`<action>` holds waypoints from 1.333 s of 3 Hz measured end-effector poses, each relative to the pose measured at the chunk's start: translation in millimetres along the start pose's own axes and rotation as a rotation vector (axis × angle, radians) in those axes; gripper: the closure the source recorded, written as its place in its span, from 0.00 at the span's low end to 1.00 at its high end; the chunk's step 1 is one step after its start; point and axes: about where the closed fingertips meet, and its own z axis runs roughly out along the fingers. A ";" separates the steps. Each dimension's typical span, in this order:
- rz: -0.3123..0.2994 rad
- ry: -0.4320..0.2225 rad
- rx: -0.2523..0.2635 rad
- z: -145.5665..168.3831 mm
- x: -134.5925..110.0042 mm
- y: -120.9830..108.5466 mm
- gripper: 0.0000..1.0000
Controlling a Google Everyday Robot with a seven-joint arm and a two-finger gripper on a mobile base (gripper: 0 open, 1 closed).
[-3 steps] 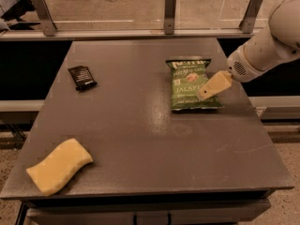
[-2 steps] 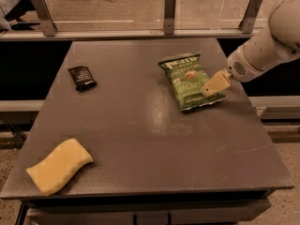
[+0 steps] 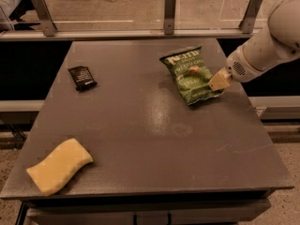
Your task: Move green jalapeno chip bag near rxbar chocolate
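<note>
Grey counter (image 3: 154, 139) fills the view. A metal rail with three upright posts (image 3: 170, 6) runs along its 12 o'clock edge, with tan floor beyond.

Green jalapeno chip bag (image 3: 190, 74) is at about 1 o'clock from counter centre. It's face up and skewed: dark top band toward 11 o'clock, bottom edge toward 5 o'clock.

End effector (image 3: 219, 81) is at the bag's 4 o'clock corner, its tan tip clamped on the bag's right edge. The white arm (image 3: 267, 46) comes in from 2 o'clock, over the counter's right edge.

Rxbar chocolate (image 3: 82, 77) is at about 10 o'clock from centre, lying flat and slightly rotated. It's well apart from the bag, roughly at the bag's 9 o'clock.

Yellow sponge (image 3: 58, 165) is at 7 o'clock, near the front left corner. It's well apart from both the bag and the bar, and well off the line between them.

That line from bag to bar crosses only grey counter surface, with a glare patch near centre.
</note>
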 end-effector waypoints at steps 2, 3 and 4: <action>-0.018 -0.064 -0.066 -18.9 -19.8 4.5 1.00; -0.036 -0.189 -0.097 -51.4 -58.9 2.4 1.00; -0.042 -0.270 -0.149 -65.6 -92.6 2.7 1.00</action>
